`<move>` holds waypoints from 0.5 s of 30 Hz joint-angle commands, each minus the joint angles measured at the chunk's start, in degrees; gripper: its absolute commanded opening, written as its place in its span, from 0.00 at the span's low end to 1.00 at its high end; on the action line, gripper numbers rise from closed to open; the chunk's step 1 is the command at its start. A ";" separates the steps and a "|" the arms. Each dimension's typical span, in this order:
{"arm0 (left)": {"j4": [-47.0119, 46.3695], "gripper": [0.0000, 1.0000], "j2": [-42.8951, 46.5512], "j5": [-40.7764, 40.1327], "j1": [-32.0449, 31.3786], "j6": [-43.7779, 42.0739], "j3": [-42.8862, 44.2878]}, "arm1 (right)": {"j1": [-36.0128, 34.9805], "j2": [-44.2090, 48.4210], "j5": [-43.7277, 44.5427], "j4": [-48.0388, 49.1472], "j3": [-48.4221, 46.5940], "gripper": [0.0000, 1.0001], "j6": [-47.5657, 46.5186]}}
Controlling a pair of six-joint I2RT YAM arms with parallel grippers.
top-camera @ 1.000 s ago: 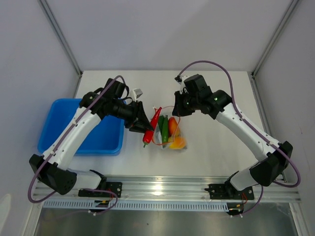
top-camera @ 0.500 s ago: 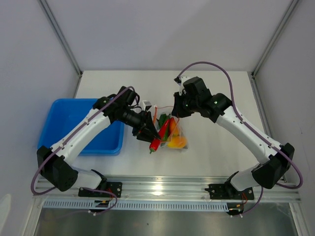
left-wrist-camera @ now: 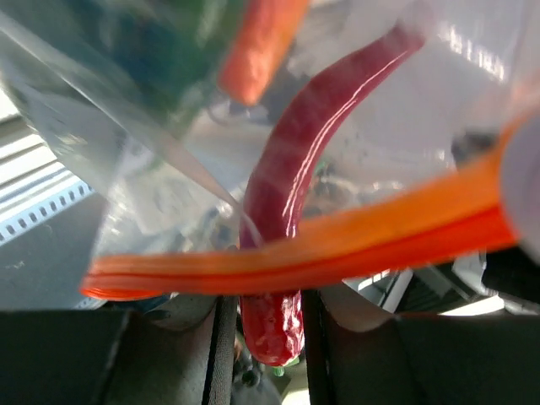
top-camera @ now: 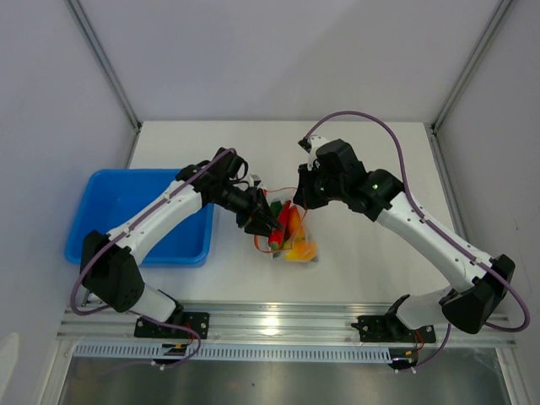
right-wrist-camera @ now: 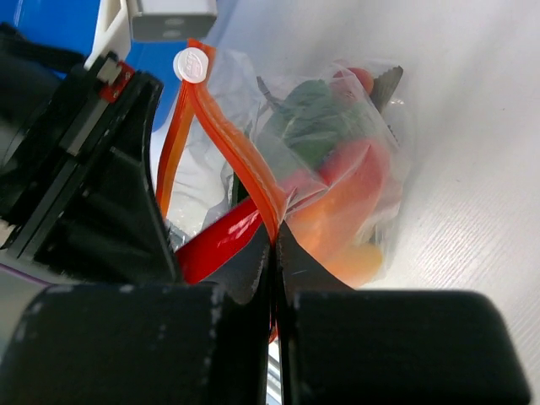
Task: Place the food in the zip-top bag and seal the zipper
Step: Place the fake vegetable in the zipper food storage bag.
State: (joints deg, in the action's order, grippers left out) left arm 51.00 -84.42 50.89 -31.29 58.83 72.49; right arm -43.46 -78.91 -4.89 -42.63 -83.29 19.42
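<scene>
The clear zip-top bag (top-camera: 297, 239) lies mid-table with green, red and orange food inside. My right gripper (top-camera: 300, 197) (right-wrist-camera: 275, 245) is shut on the bag's orange zipper (right-wrist-camera: 228, 143) and holds the mouth up. A white slider (right-wrist-camera: 191, 64) sits at the strip's end. My left gripper (top-camera: 268, 229) (left-wrist-camera: 263, 337) is shut on a red pepper (left-wrist-camera: 287, 186) whose tip reaches through the mouth into the bag. In the left wrist view the zipper (left-wrist-camera: 337, 245) crosses in front of the pepper. A yellow-orange mango (top-camera: 301, 248) rests at the bag's bottom.
A blue tray (top-camera: 126, 215) stands at the left, under my left arm. The two grippers are close together over the bag. White walls enclose the table at the back and sides, and a metal rail (top-camera: 278, 321) runs along the near edge.
My left arm has swung right with the red pepper, from beside the bag into its mouth. My right gripper has kept its hold on the zipper and shifted slightly.
</scene>
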 commanded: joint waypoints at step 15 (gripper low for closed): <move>4.64 0.00 -3.64 -19.87 2.20 11.74 7.05 | -1.10 1.84 -2.41 4.58 -0.30 0.00 1.85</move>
State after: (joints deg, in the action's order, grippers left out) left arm 53.17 -87.07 34.59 -29.21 62.59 76.90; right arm -44.12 -78.74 -5.72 -41.91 -82.94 20.32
